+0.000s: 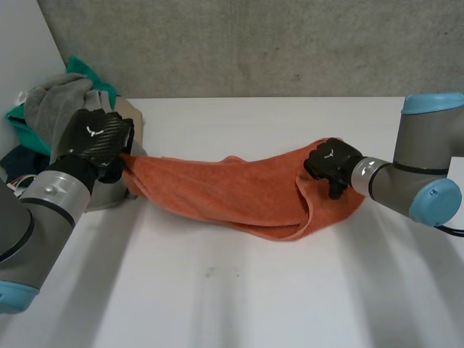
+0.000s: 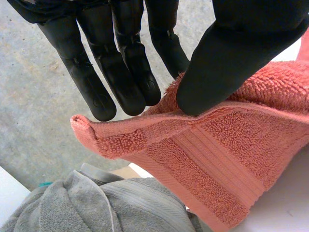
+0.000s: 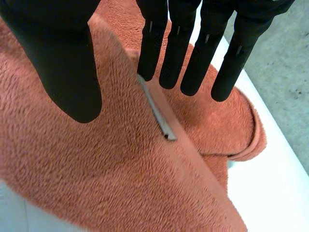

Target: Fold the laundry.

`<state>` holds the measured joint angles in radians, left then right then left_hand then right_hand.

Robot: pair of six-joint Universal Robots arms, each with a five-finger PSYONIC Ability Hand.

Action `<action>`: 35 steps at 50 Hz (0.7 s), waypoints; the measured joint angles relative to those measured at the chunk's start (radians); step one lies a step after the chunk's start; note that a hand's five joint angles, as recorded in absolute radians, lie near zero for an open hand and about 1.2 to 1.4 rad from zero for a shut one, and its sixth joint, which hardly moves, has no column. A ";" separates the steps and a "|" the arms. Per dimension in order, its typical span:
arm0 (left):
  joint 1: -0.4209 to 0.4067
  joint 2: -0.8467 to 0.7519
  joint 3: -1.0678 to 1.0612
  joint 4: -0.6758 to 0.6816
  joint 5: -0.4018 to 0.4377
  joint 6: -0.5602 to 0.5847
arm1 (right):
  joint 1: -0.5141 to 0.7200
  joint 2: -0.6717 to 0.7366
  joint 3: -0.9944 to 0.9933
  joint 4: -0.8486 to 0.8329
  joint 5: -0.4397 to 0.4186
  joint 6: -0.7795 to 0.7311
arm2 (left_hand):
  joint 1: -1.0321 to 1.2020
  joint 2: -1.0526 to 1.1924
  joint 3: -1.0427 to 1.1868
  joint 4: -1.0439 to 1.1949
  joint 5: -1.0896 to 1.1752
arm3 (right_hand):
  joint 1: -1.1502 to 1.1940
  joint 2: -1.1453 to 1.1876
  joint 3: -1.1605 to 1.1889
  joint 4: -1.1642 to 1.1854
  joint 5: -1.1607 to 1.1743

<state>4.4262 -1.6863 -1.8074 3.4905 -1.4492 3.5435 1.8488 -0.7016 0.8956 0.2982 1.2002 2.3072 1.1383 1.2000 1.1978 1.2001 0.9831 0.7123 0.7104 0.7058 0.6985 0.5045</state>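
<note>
An orange towel (image 1: 225,192) is seen stretched across the middle of the white table (image 1: 254,297), between the two hands, with its long sag resting on or just above the tabletop; which of the two cannot be told.

The left end of the towel is held by the left hand (image 1: 98,138) near the table's far left corner. In the left wrist view the thumb (image 2: 227,53) is pressed down on the towel's hemmed edge against the straight fingers (image 2: 125,82) behind it, so the cloth is pinched between them. A small tip of the corner is left sticking out just beyond the fingertips.

The right end lies under the open right hand (image 1: 332,163) toward the table's right edge. In the right wrist view a ridge of the towel is seen running up between the thumb (image 3: 67,63) and the straight fingers (image 3: 188,53), not gripped between the two. A pale label (image 3: 157,113) is sewn along that ridge, just below the fingertips. A loop of towel lies under the hand.

A pile of laundry, with a grey towel (image 1: 54,105) and a green cloth (image 1: 87,72), is heaped at the far left corner, just behind and beside the left hand.
</note>
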 measured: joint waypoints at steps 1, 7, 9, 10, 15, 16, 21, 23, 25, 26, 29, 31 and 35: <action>-0.003 -0.001 -0.002 0.000 0.000 0.000 | -0.002 0.012 -0.001 -0.001 0.001 -0.004 | 0.000 0.000 0.000 0.000 0.000 | 0.019 0.010 0.021 0.027 0.043; -0.005 -0.001 -0.002 -0.001 -0.001 0.000 | -0.006 0.010 -0.005 -0.007 0.006 -0.024 | 0.000 0.000 0.000 0.000 0.000 | 0.403 0.462 0.478 0.490 0.467; -0.005 0.001 -0.001 -0.001 -0.001 0.000 | -0.008 -0.005 -0.004 -0.009 0.009 -0.029 | 0.000 0.000 0.000 0.000 0.000 | 0.403 0.462 0.488 0.499 0.467; -0.005 0.002 -0.001 -0.001 -0.001 0.000 | -0.009 -0.014 -0.002 -0.009 0.010 -0.029 | 0.000 0.000 0.000 0.000 0.000 | 0.403 0.462 0.489 0.500 0.467; -0.004 0.010 0.000 -0.002 -0.001 0.000 | -0.013 -0.066 0.023 -0.007 0.010 -0.023 | 0.000 0.000 0.000 0.000 0.000 | 0.403 0.462 0.489 0.502 0.467; -0.004 0.011 -0.001 -0.002 -0.001 -0.001 | -0.014 -0.075 0.032 -0.005 0.009 -0.022 | 0.000 0.000 0.000 0.000 0.000 | 0.403 0.462 0.489 0.502 0.467; -0.004 0.014 -0.004 -0.003 -0.002 -0.003 | -0.016 -0.127 0.085 -0.001 -0.003 -0.021 | 0.000 0.000 0.000 0.000 0.000 | 0.403 0.462 0.489 0.502 0.467; -0.005 0.015 -0.005 -0.003 -0.002 -0.005 | -0.015 -0.143 0.106 0.000 -0.009 -0.023 | 0.000 0.000 0.000 0.000 0.000 | 0.403 0.462 0.489 0.502 0.467; -0.005 0.015 -0.005 -0.004 -0.002 -0.006 | -0.015 -0.151 0.120 0.001 -0.012 -0.026 | 0.000 0.000 0.000 0.000 0.000 | 0.403 0.462 0.489 0.502 0.467; -0.006 0.015 -0.006 -0.004 -0.002 -0.007 | -0.015 -0.154 0.127 0.002 -0.013 -0.028 | 0.000 0.000 0.000 0.000 0.000 | 0.403 0.462 0.489 0.502 0.467; -0.006 0.016 -0.006 -0.006 -0.002 -0.009 | -0.018 -0.165 0.146 0.004 -0.012 -0.032 | 0.000 0.000 0.000 0.000 0.000 | 0.403 0.462 0.489 0.502 0.467; -0.005 0.022 -0.006 -0.011 -0.003 -0.010 | -0.027 -0.178 0.157 0.003 -0.009 -0.029 | 0.000 0.000 0.000 0.000 0.000 | 0.403 0.462 0.489 0.502 0.467; 0.003 0.064 -0.001 -0.030 -0.003 -0.018 | -0.076 -0.263 0.174 0.001 -0.004 0.003 | 0.000 0.000 0.000 0.000 0.000 | 0.403 0.462 0.489 0.502 0.467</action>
<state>4.4293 -1.6222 -1.8083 3.4609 -1.4518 3.5252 1.7725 -0.9647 1.0692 0.2990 1.1958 2.3100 1.1383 1.2000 1.1978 1.2002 0.9831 1.1152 1.1721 1.1946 1.2010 0.9716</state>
